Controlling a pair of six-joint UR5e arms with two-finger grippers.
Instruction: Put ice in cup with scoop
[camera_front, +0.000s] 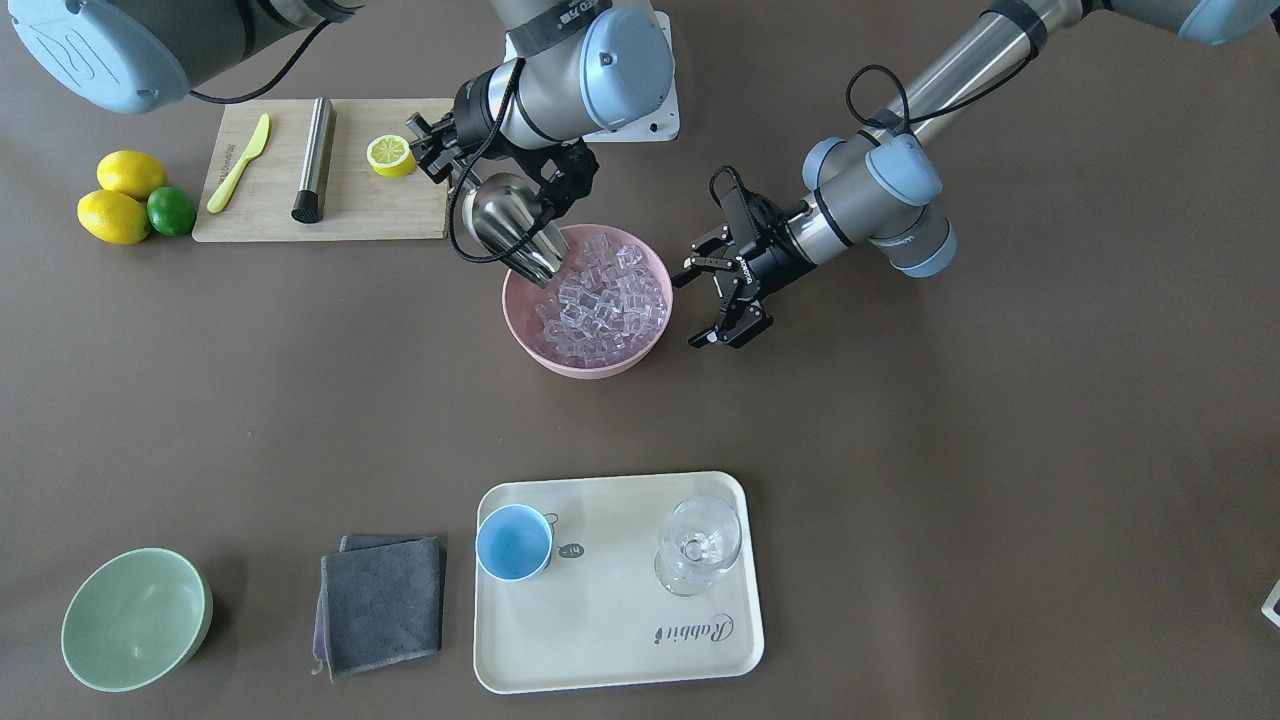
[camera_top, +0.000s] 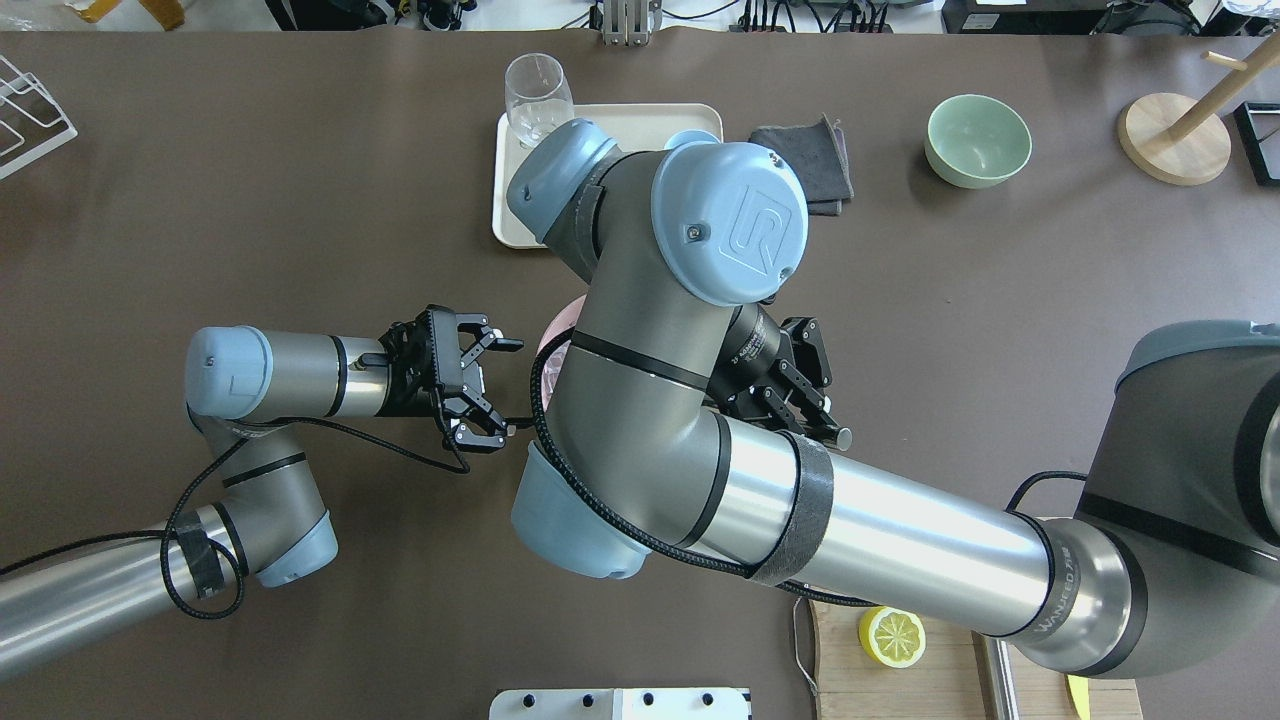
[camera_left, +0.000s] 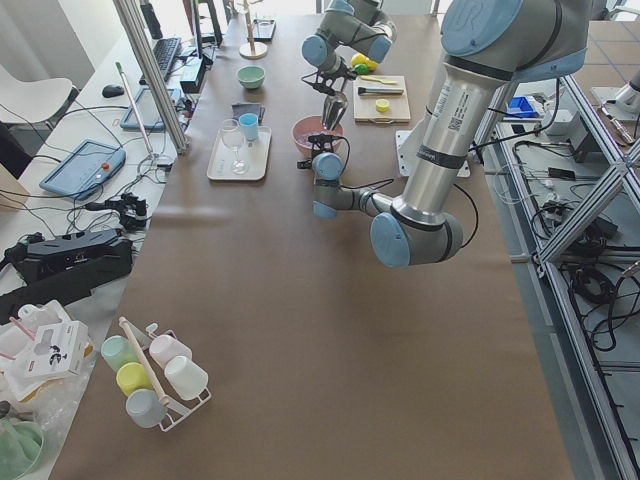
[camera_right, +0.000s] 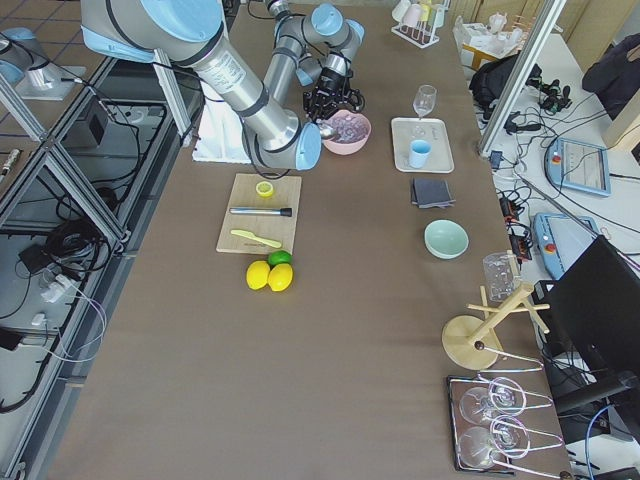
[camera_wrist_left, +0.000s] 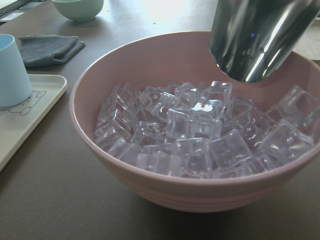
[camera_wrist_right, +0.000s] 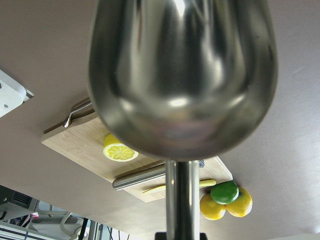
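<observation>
Exterior front-facing shows a brown table (camera_front: 900, 420), cream tray (camera_front: 620, 625) holding cup (camera_front: 513, 541).

The scoop (camera_front: 508, 225) is mirror-polished steel, over clear, glossy ice (camera_front: 600, 300) in a smooth matt pink bowl (camera_front: 590, 368). Near the bowl are a pale wooden board (camera_front: 370, 205), a matt brown desk (camera_front: 950, 450) and a grey cloth (camera_front: 385, 605).

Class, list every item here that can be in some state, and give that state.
right pincer, shut on the scoop
left pincer, open, empty
scoop, tilted, mouth down at the pink bowl
ice, piled in the pink bowl
cup, upright, empty, on the tray
glass, upright, empty
green bowl, upright, empty
lemon half, cut face up
cloth, folded
</observation>
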